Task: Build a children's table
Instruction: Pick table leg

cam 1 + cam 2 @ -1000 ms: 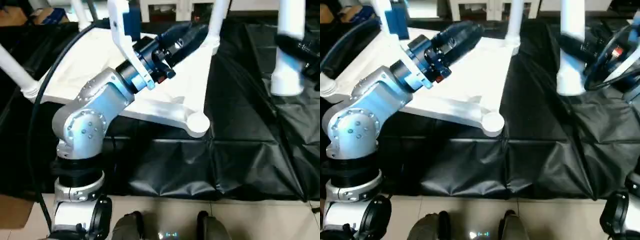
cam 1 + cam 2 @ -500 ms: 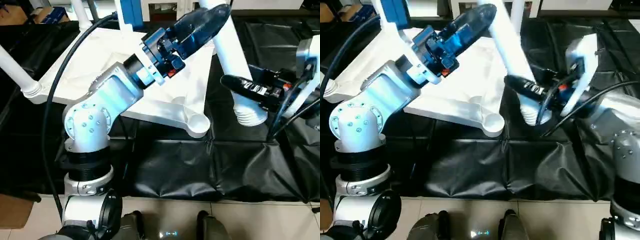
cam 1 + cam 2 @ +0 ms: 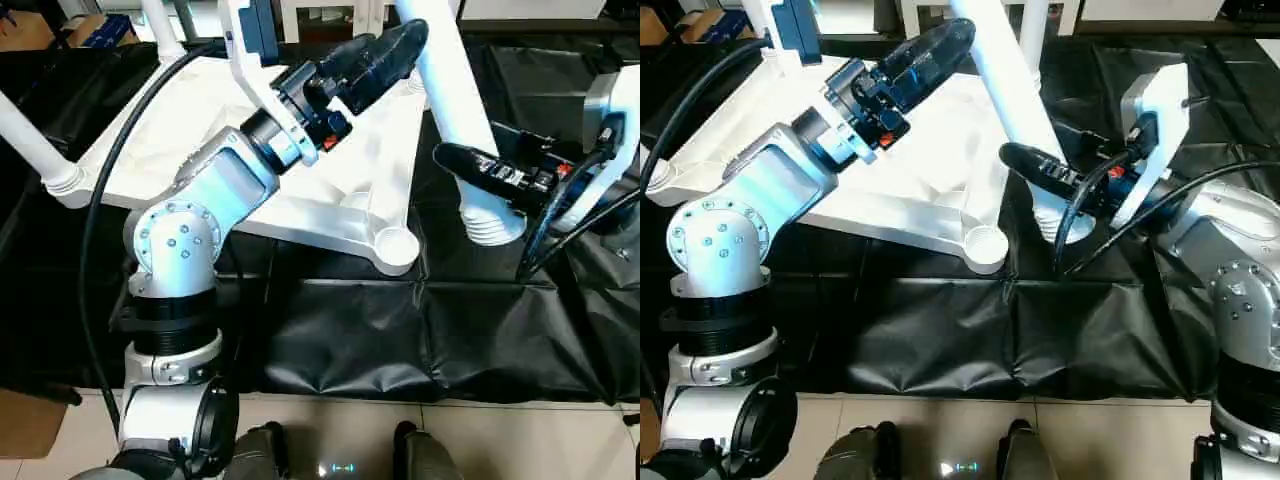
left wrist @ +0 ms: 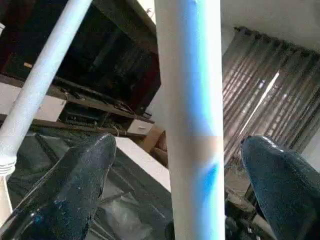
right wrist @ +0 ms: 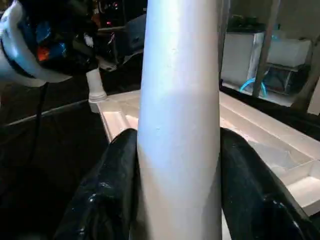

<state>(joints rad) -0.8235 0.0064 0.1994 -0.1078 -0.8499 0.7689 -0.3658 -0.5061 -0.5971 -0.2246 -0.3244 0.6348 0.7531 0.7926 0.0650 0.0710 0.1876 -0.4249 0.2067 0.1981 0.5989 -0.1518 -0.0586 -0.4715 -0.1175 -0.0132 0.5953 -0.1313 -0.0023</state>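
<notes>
Clamping the loose leg [image 3: 1012,85] near its ribbed foot, the right end effector [image 3: 1040,175] has both fingers pressed against the tube, as the right wrist view shows plainly. The left end effector [image 4: 175,200] stands wide apart higher up the same leg, a finger on each side with clear gaps and no contact (it reads as a guide, not a grip).

The step in hand, as I judge it, is seating this leg in the empty near-right socket [image 3: 397,243] of the upturned top [image 3: 200,130]. The ribbed end [image 3: 490,225] hangs over the black sheet [image 3: 400,340] just beside that socket, not above it, and the leg leans toward the far side. To do it well, the right end effector should carry the foot across until it sits square over the socket, bring the tube upright so the axes line up, then press straight down. The left end effector could close lightly on the upper tube to steady the tilt. Pushing while the leg is slanted risks jamming the rim or shoving the top along the sheet.

Counted: one top, lying underside up on the sheet. Four legs: three already standing in corner sockets, at the near left [image 3: 30,140], far left [image 3: 160,30] and far right [image 3: 1033,25], plus the one held. One empty socket. Two end effectors.
</notes>
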